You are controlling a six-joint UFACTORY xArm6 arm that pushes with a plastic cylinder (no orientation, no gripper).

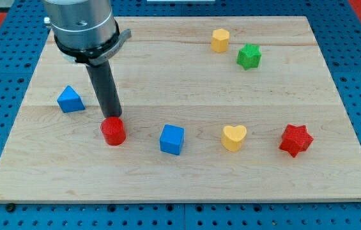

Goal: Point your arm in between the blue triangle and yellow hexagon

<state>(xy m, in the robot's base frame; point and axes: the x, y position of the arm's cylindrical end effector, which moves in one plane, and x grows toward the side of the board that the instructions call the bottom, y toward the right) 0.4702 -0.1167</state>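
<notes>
The blue triangle lies at the view's left on the wooden board. The yellow hexagon lies near the view's top, right of centre. My tip stands just above the red cylinder, touching or nearly touching it, and to the right of and slightly below the blue triangle. The yellow hexagon is far off to the upper right of my tip.
A blue cube lies right of the red cylinder. A yellow heart and a red star follow further right. A green star sits just below and right of the yellow hexagon.
</notes>
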